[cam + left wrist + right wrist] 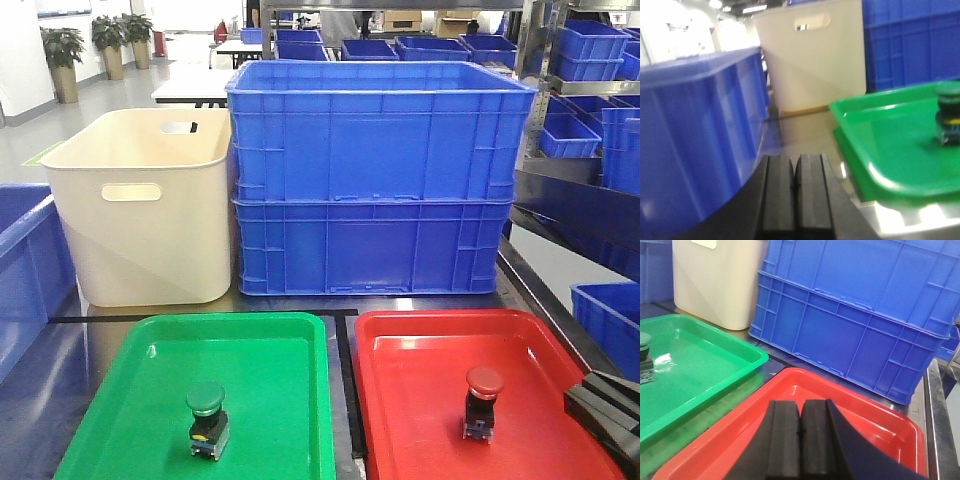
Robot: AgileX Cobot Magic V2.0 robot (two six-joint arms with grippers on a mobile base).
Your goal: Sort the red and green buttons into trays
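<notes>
Green button (207, 418) stands in the green tray (120, 400); red button (482, 402) in the red tray (400, 400) beside it (both pincers (795, 192) (801, 440) clenched, empty).

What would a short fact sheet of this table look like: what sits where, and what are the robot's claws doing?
green button: upright in green tray
red button: upright in red tray
left gripper: shut, empty, beside green tray
right gripper: shut, empty, over red tray
behind trays: cream tub, stacked blue crates
sorting: looks done
</notes>
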